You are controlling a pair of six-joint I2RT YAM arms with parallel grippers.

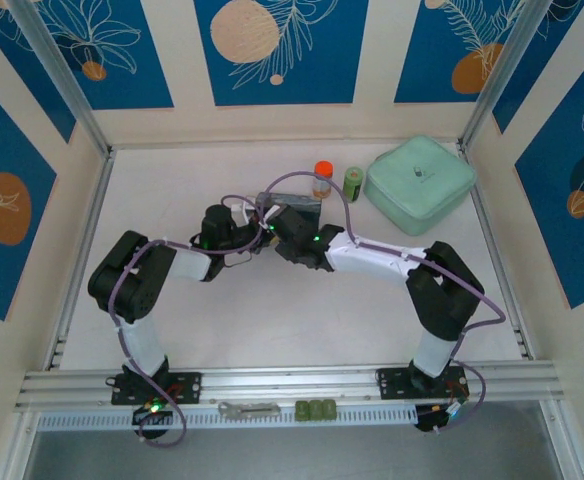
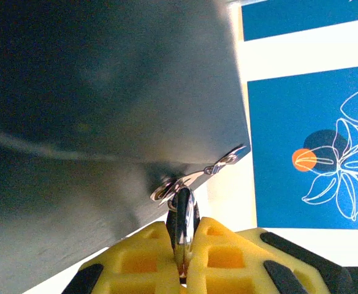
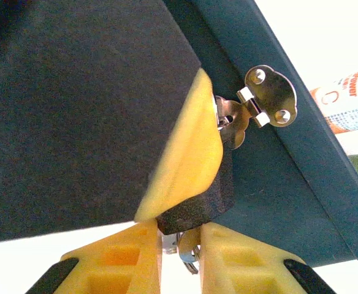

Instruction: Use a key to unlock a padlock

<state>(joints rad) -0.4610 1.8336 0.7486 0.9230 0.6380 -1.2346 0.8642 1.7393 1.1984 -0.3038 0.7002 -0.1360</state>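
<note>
**Two-arm key insertion at the centre of the worktop [image 1: 272, 320].** The padlock [image 3: 198, 199] hangs by its shackle from the hasp [image 3: 268, 98] on the dark box [image 3: 75, 110]. The left end effector [image 2: 184, 237] is clamped tight on the lock. A yellow pad [image 3: 185, 147] lies flat across its body, presumably to stop it swinging and to keep the keyway facing down. The right end effector [image 3: 180, 236] sits just beneath, jaws a narrow gap apart around the key [image 3: 184, 248] and its ring. Whether the pads actually bear on it cannot be told. The key lies at the lock's underside, apparently at or in the keyway, ready for a turn.
</note>
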